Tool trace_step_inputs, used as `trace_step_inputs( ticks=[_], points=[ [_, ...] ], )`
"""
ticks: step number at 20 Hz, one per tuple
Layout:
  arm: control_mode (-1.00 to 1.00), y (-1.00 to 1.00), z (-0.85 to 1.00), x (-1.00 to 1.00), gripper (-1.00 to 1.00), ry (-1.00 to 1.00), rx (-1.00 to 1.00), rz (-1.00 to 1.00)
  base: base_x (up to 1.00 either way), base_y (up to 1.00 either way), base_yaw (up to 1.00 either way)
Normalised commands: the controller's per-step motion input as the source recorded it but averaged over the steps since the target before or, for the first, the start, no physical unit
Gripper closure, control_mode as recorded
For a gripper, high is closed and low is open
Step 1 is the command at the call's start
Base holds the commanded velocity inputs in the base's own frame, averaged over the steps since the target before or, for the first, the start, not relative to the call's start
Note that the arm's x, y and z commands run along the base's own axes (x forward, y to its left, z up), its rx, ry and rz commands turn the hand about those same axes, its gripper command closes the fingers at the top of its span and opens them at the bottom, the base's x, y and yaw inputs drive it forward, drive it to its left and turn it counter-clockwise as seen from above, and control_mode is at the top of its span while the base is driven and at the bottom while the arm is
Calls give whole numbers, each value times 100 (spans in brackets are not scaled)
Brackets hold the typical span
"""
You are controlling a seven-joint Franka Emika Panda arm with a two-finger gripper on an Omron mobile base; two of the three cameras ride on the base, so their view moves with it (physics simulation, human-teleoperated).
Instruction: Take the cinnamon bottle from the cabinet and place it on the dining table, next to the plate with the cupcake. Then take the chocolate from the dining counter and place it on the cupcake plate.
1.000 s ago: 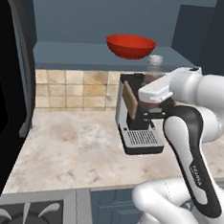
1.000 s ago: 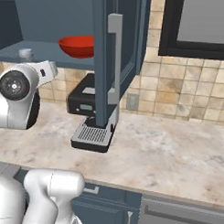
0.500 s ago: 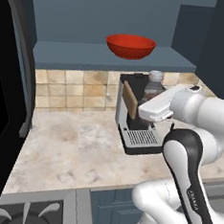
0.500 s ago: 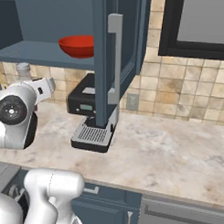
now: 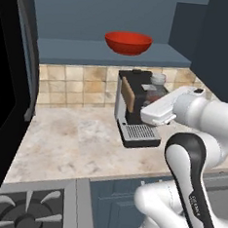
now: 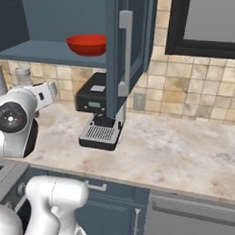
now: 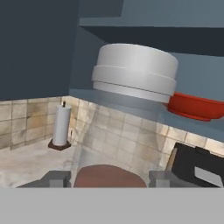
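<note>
Holding the small clear cinnamon bottle [image 7: 127,109] with its grey cap, the end effector [image 7: 105,177] carries it below the dark blue cabinet shelf [image 5: 116,55], red bowl [image 7: 194,107] at 3 o'clock, so it can go to the table.

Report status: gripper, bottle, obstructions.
Gripper shut on cinnamon bottle, off the cabinet shelf. Coffee machine right beside the bottle, red bowl above. Dining table out of sight.

Even, flat rendered light is falling everywhere; the cabinet [image 5: 119,18] interior is sitting dim, soft shadows, no glare, slightly coarse edges.
</note>
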Motion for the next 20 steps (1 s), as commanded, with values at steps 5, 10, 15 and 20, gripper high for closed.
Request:
trace_step_inputs(
  ticks=[5,10,15,20],
  points=[
    [100,0,0,0,100,0,0,0,-99,-20,-1],
    [100,0,0,0,100,0,0,0,-47,-18,-32],
    [100,0,0,0,100,0,0,0,-2,-21,-33],
    [100,0,0,0,100,0,0,0,-1,-18,-37]
  ],
)
